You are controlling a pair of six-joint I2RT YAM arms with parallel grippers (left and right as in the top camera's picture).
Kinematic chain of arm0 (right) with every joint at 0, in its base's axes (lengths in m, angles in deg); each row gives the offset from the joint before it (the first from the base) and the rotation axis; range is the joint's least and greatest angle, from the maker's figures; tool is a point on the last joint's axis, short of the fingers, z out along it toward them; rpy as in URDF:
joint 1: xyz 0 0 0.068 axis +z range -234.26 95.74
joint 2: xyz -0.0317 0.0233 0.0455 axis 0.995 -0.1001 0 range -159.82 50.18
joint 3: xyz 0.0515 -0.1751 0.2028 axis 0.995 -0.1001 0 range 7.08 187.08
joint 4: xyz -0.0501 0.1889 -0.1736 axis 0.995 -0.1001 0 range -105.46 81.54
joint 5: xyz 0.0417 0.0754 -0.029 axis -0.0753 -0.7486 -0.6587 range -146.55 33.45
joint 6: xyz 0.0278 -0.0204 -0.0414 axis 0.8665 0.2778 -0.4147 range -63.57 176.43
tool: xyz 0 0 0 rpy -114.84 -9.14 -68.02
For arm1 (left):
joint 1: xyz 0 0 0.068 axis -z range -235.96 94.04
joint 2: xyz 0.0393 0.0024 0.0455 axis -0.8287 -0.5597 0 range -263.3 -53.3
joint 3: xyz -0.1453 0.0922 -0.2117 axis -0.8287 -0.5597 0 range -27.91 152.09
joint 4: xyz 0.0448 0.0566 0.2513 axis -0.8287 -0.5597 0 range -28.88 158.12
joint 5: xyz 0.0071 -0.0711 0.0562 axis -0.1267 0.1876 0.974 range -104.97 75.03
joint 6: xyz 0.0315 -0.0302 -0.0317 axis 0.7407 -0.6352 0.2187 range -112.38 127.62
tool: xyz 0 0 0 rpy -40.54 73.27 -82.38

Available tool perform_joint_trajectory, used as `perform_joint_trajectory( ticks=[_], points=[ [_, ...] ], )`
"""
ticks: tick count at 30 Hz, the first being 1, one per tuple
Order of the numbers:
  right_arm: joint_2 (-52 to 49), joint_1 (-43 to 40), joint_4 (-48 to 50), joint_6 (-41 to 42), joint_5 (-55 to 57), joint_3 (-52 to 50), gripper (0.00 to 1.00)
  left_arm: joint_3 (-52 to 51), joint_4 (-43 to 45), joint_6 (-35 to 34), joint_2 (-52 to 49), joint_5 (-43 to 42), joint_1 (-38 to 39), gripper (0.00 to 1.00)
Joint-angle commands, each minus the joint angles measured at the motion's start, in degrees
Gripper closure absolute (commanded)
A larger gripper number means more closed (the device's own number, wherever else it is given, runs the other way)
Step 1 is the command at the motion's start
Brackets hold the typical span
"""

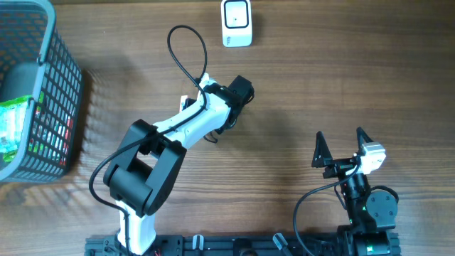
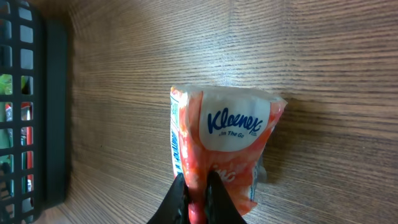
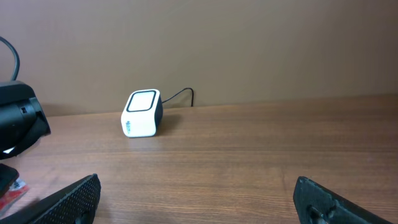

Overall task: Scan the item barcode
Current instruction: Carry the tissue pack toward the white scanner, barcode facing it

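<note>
My left gripper (image 2: 198, 194) has its fingers pressed together on the bottom edge of the Kleenex tissue pack (image 2: 221, 140), pinching the orange wrapper so the pack hangs label-up above the wooden table (image 1: 320, 71). In the overhead view the pack is mostly hidden under the left arm, which reaches toward the middle of the table.

The one container I can see is the dark mesh basket (image 1: 44, 78) at the left edge of the scene, well apart from the pack. Inside it lies a green-printed packet (image 1: 13, 128), with red and green packaging showing through the near wall; I cannot tell what those items are. The left wrist view catches the basket wall (image 2: 28, 112) on its left, with the same green and red behind the grid.

The white barcode scanner (image 1: 236, 23) sits at the far side of the table, its cable trailing behind it. My right gripper (image 1: 340, 136) waits near right, jaws spread wide, holding nothing.
</note>
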Motion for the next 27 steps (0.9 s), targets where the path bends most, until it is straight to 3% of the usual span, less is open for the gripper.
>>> perform_joint_trajectory(
  ticks=[1, 7, 9, 18, 23, 27],
  points=[
    [0.35, -0.28, 0.15, 0.02, 0.57, -0.07, 0.0, 0.22, -0.02, -1.25, -0.07, -3.13, 0.11, 0.96],
    [0.35, -0.28, 0.15, 0.04, 0.57, -0.07, 0.0, 0.22, 0.76, -1.25, -0.13, -7.21, 0.11, 0.93],
    [0.35, -0.28, 0.15, 0.04, 0.57, -0.07, 0.0, 0.22, 0.57, -1.22, -0.13, -7.21, 0.11, 0.85],
    [0.35, -0.28, 0.15, 0.02, 0.57, -0.07, 0.0, 0.83, 0.15, 0.11, 1.57, -7.04, 0.11, 0.67],
    [0.35, -0.28, 0.15, 0.04, 0.57, -0.07, 0.0, 1.01, 0.7, 0.13, 2.69, -10.47, 0.11, 0.65],
    [0.35, -0.26, 0.15, 0.04, 0.57, -0.07, 0.0, 1.01, 1.9, 0.28, 2.69, -10.86, 0.11, 0.72]
  ],
)
